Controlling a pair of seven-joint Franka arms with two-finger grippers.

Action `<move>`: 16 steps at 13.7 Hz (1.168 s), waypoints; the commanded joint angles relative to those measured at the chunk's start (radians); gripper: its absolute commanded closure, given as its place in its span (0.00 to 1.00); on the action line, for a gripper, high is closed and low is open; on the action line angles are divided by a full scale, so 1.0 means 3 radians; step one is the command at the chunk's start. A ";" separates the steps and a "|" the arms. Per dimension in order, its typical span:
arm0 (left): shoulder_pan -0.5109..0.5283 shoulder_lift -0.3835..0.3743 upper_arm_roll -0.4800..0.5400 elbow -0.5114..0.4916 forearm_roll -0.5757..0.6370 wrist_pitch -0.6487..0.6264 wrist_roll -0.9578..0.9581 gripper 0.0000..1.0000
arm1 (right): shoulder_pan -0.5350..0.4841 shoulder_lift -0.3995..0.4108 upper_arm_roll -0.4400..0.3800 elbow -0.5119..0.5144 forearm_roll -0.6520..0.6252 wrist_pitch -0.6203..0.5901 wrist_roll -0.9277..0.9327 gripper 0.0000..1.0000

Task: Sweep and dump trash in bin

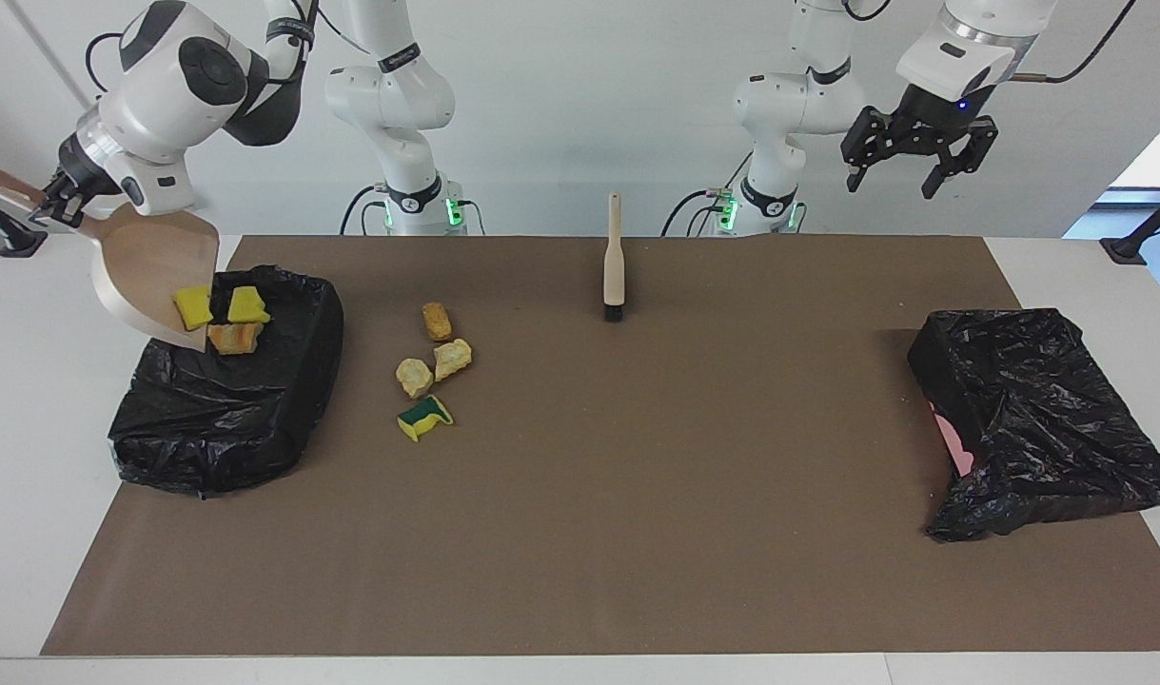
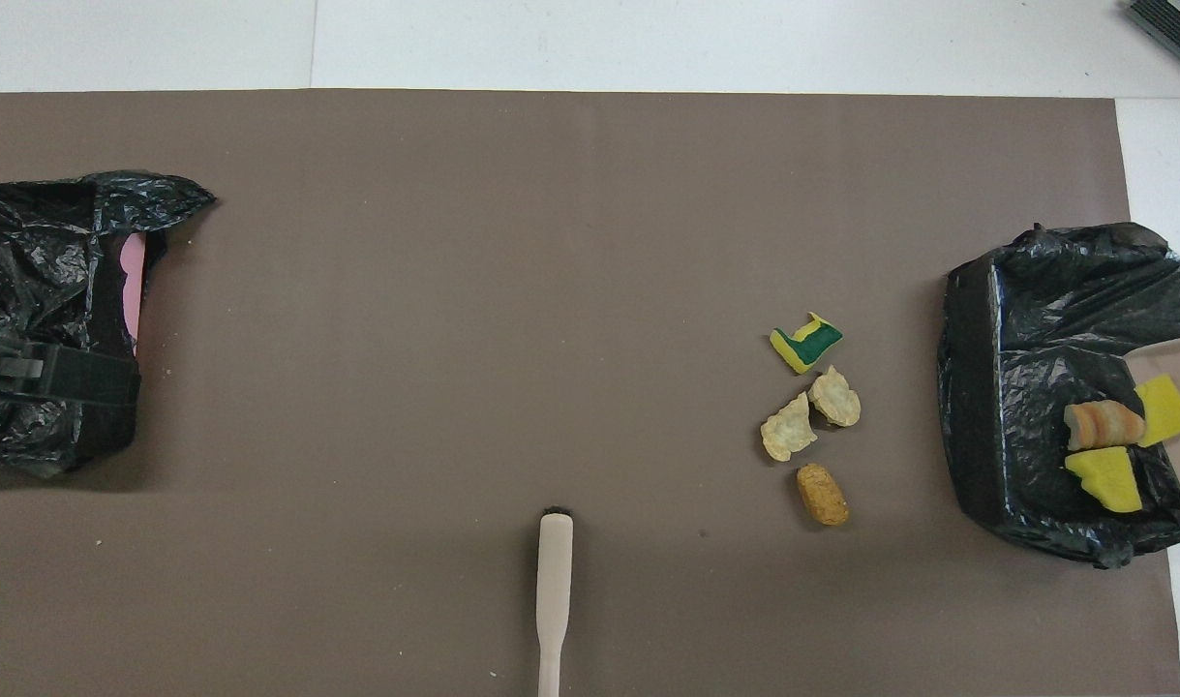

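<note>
Right pincer (image 1: 54,195) clamps dustpan (image 1: 151,276), left pincer (image 1: 920,164) agape

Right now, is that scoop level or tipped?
Tipped: the dustpan slopes steeply down over the black bin, three scraps sliding off its lip.

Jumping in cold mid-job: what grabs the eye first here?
The right hand tips a beige dustpan over the black-lined bin at its end of the table, three scraps sliding off the lip. Four more scraps lie on the mat beside that bin. The left hand hangs open, waiting.
</note>
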 commanded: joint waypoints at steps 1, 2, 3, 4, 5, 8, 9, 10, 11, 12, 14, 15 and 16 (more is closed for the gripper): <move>0.0089 0.0163 -0.0030 0.0235 0.0001 -0.0129 0.0048 0.00 | 0.0143 -0.0104 0.0042 -0.0182 -0.0318 -0.0150 0.0213 1.00; 0.0099 0.0219 -0.0025 0.0332 -0.0010 -0.0206 0.0053 0.00 | 0.0143 -0.0104 0.0042 -0.0187 -0.0313 -0.0156 0.0213 1.00; 0.0165 0.0260 -0.0030 0.0389 -0.0020 -0.0222 0.0098 0.00 | 0.0143 -0.0104 0.0047 -0.0187 -0.0308 -0.0171 0.0233 1.00; 0.0196 0.0266 -0.0030 0.0390 -0.0030 -0.0227 0.0185 0.00 | 0.0158 -0.0104 0.0047 -0.0172 -0.0313 -0.0242 0.0269 1.00; 0.0202 0.0261 -0.0030 0.0390 -0.0030 -0.0232 0.0241 0.00 | 0.0178 -0.0109 0.0057 -0.0142 -0.0308 -0.0354 0.0290 1.00; 0.0207 0.0200 -0.0010 0.0369 -0.0020 -0.0191 0.0425 0.00 | 0.0214 -0.0171 0.0118 0.0189 0.0176 -0.0660 0.0269 1.00; 0.0202 0.0159 0.0011 0.0354 -0.0020 -0.0181 0.0436 0.00 | 0.0214 -0.0171 0.0189 0.0322 0.0370 -0.0859 0.0310 1.00; 0.0202 0.0148 0.0016 0.0354 -0.0020 -0.0181 0.0436 0.00 | 0.0214 -0.0166 0.0241 0.0430 0.0595 -0.1003 0.0401 1.00; 0.0202 0.0148 0.0016 0.0354 -0.0025 -0.0181 0.0426 0.00 | 0.0214 -0.0171 0.0292 0.0507 0.0820 -0.1106 0.0585 1.00; 0.0202 0.0143 0.0016 0.0349 -0.0025 -0.0181 0.0426 0.00 | 0.0214 -0.0171 0.0404 0.0553 0.1005 -0.1249 0.0809 1.00; 0.0202 0.0143 0.0011 0.0349 -0.0025 -0.0176 0.0431 0.00 | 0.0214 -0.0181 0.0619 0.0569 0.1489 -0.1393 0.1432 1.00; 0.0202 0.0143 0.0016 0.0349 -0.0025 -0.0155 0.0431 0.00 | 0.0214 -0.0196 0.0650 0.0569 0.1750 -0.1388 0.1704 1.00; 0.0202 0.0143 0.0016 0.0349 -0.0025 -0.0155 0.0426 0.00 | 0.0219 -0.0196 0.0681 0.0574 0.1986 -0.1378 0.1969 1.00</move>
